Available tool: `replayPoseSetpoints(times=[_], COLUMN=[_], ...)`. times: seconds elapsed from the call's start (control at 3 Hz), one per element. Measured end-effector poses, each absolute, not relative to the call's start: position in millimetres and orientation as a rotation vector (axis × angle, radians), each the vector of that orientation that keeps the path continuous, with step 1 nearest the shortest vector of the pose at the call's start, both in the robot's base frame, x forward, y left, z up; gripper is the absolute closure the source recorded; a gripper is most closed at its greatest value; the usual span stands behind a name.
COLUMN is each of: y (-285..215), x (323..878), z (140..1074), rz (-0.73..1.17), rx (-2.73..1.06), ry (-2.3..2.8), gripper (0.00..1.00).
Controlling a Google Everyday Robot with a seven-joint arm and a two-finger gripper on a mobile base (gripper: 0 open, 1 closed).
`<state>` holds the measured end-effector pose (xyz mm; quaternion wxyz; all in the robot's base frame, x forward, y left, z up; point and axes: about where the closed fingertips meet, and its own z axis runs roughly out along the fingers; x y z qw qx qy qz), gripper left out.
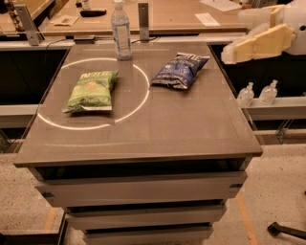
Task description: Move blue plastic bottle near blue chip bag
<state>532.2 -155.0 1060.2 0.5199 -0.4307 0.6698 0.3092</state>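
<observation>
The gripper (237, 49) hangs in the upper right of the frame, a cream-coloured wedge on the end of a pale arm, out past the right edge of the grey table (158, 136) and above the level of its top; it touches nothing, and whether it is open or closed cannot be told from this view. The blue plastic bottle (121, 31) stands upright near the far edge of the table, left of centre in the upper part of the frame, with its white cap on and its base just at the top of a thin white ring (139, 101) marked on the tabletop. The blue chip bag (180, 70) lies flat to the right of the bottle and a little nearer the camera, just outside the ring's right side, well apart from the bottle. A green chip bag (92, 89) lies flat inside the ring, toward its left side. Behind the bottle, a short grey metal post (143, 21) stands upright at the back of the table, in front of a wooden counter (177, 12) that carries a white sheet of paper (207, 19). At the right, below the gripper, two small clear pump bottles (245, 94) stand side by side on a low ledge beside the table. Beneath the tabletop, stacked drawer fronts (138, 190) fill the lower centre of the frame.
</observation>
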Motion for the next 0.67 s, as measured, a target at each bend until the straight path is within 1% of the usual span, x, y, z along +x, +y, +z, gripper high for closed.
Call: replayPoseSetpoints(times=[0.33,0.67], y=[-136.8,-119.2], x=[560.7,604.4], z=[1044.3,1033.0], rz=[0.730,0.699], rx=[-1.013,-1.016], ry=[1.602,1.591], gripper=[0.00,0.00])
